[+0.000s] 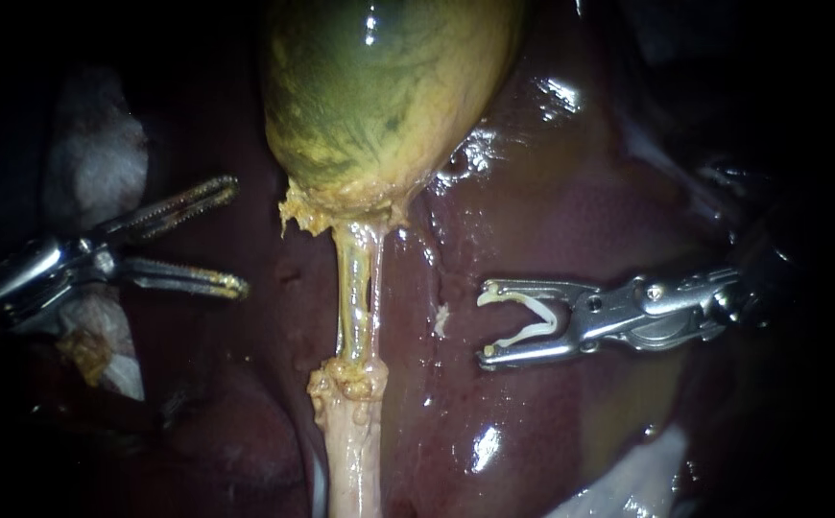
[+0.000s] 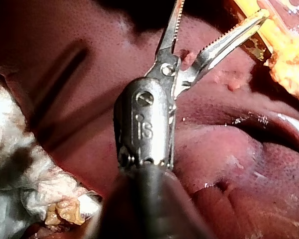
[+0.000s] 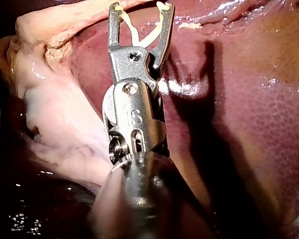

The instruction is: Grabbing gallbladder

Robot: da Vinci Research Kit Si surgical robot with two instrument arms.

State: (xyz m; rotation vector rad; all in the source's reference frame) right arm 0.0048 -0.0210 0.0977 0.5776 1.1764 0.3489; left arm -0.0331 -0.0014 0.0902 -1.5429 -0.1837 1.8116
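Nothing is grabbed yet. The gallbladder [image 1: 379, 96] sits at top centre. My left instrument [image 1: 237, 235] is at the frame's left, jaws wide and empty, well apart from it. My right instrument [image 1: 485, 326], at the right, holds a white clip [image 1: 531, 332].

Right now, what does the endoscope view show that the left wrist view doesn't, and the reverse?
Endoscope only: the gallbladder and the right instrument, its jaws open with a white clip between them.
Left wrist only: no new object, just a closer look at the teeth and joint of the left instrument.
Both: the left instrument with jaws open and holding nothing, the liver under it, and the gauze beside its shaft.
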